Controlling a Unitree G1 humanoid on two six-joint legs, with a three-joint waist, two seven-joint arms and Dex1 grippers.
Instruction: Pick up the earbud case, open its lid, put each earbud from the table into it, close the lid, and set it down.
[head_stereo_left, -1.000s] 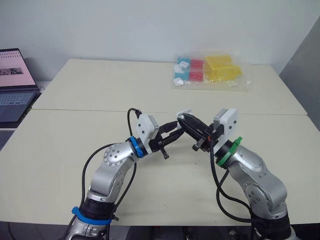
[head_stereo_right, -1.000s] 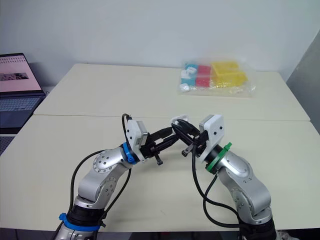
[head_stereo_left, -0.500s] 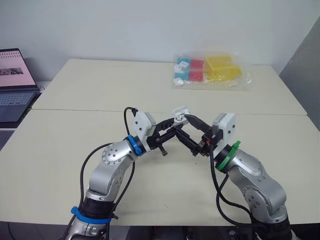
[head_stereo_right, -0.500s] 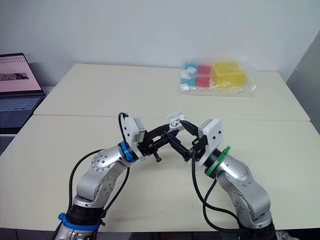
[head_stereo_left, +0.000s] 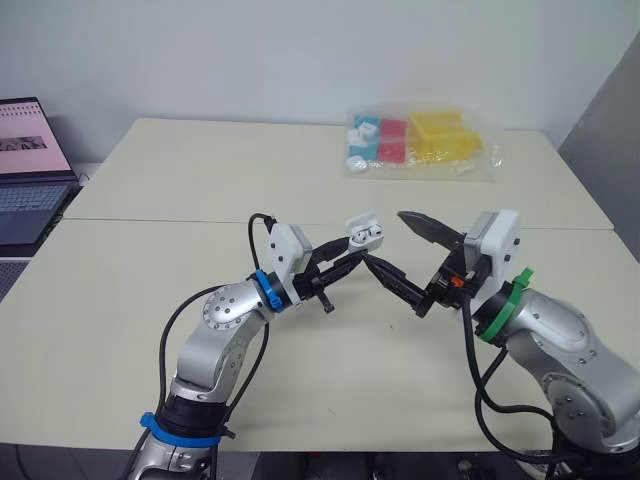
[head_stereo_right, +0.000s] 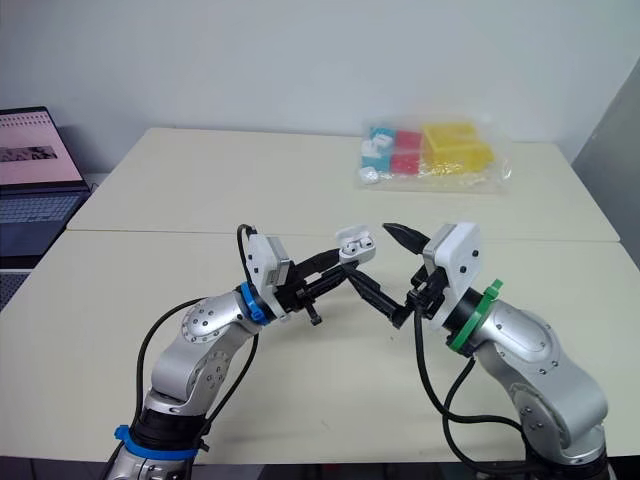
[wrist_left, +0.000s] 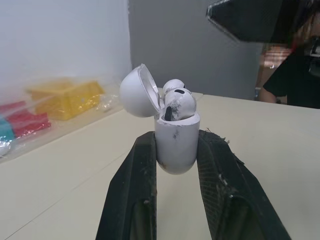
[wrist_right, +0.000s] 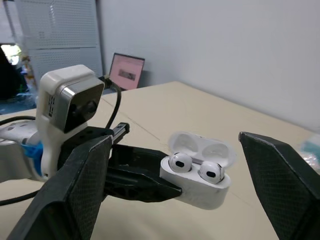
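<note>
A white earbud case (head_stereo_left: 362, 234) is held above the table's middle, with my left gripper (head_stereo_left: 356, 252) shut on its lower body. Its lid (wrist_left: 136, 92) is hinged open, and two white earbuds (wrist_right: 180, 161) (wrist_right: 211, 171) sit in their sockets. The left wrist view shows the black fingers (wrist_left: 131, 190) clamping both sides of the case (wrist_left: 175, 135). My right gripper (head_stereo_left: 388, 240) stands wide open just right of the case, one finger above it and one below, touching nothing. The case (wrist_right: 200, 185) lies between its two spread fingers (wrist_right: 75, 190) in the right wrist view.
A clear plastic bag (head_stereo_left: 420, 142) with yellow, red and blue-white blocks lies at the table's far side. A laptop (head_stereo_left: 30, 170) stands open beyond the left edge. A seam (head_stereo_left: 150, 221) crosses the table behind the arms.
My right gripper has opened wide and drawn back to the right, away from the case. The left gripper has kept its hold on the case.
</note>
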